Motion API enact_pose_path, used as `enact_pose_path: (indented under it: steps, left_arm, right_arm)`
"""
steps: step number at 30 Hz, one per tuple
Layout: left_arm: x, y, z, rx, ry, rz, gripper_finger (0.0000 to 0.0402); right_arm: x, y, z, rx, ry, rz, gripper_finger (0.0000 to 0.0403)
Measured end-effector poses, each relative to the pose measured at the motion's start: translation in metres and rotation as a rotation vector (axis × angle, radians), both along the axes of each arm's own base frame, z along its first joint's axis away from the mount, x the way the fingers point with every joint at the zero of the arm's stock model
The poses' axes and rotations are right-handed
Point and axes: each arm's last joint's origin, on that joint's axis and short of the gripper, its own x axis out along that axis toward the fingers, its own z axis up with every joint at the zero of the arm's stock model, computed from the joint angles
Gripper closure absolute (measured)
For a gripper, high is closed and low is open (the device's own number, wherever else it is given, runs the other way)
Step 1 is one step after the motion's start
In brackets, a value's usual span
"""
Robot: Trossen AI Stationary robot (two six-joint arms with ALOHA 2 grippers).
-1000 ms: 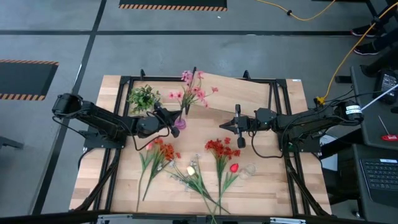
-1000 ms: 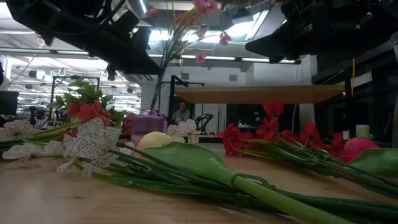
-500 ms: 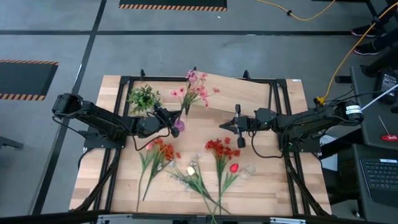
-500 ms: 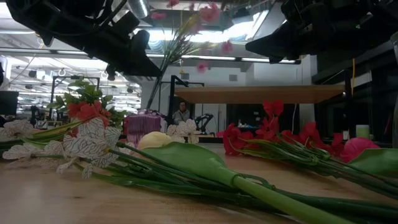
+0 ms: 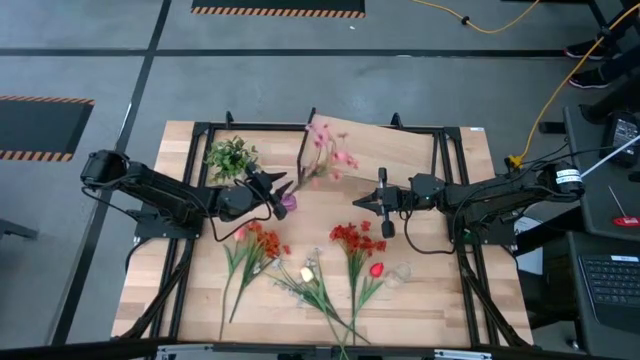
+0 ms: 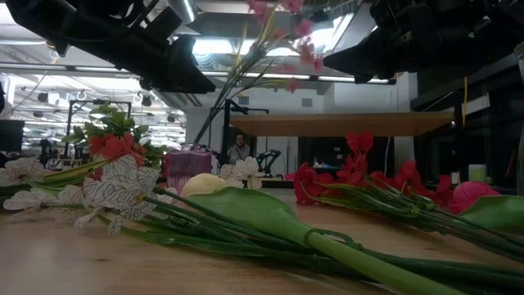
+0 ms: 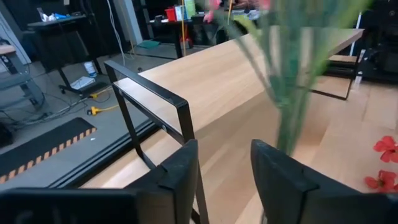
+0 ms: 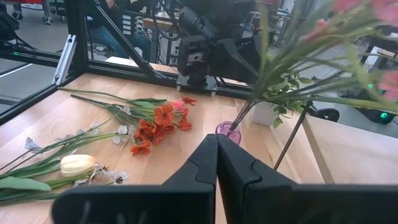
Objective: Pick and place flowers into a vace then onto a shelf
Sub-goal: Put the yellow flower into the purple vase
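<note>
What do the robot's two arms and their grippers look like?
Both arms are dark, nearly black, built from jointed tubular segments with black cables looping alongside. The left gripper and right gripper each end in two flat, blocky black jaws with angular edges. No coloured markings or labels show on them.

The shelf (image 7: 236,74) is smooth matt light wood on black metal legs (image 7: 155,106); the vase (image 8: 228,132) looks glossy.

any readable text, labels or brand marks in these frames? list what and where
None readable.
Hazard-stripe floor mats: stripes only, no words.
Keyboard at the high view's right edge: keys too small to read.
Vase, flowers, shelf: no markings visible.
</note>
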Motion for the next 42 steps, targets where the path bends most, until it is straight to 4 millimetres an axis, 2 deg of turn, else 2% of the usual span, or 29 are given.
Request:
enact_pose_path:
  steps: [8,20,30,36,42]
  left_arm:
    - [0.000,-0.002,0.001,0.038,0.016,-0.014,0.0243]
    - [-0.001,-0.024,0.009,0.133,0.005,-0.055,0.0246]
    - [-0.005,-0.049,0.009,0.053,-0.058,-0.161,0.0247]
    - [-0.005,-0.061,0.008,-0.054,-0.090,-0.375,0.0247]
    - [0.002,-0.070,0.016,-0.141,0.000,-0.436,0.0247]
  right_arm:
    - [0.000,0.000,0.000,0.000,0.000,0.000,0.0393]
    - [0.000,0.000,-0.001,0.000,0.008,0.000,0.0393]
    - [0.000,0.000,-0.001,0.003,0.008,-0.001,0.0393]
    - [0.000,0.000,-0.003,0.008,0.029,-0.001,0.0393]
    - [0.000,0.000,-0.003,0.015,0.027,-0.001,0.0393]
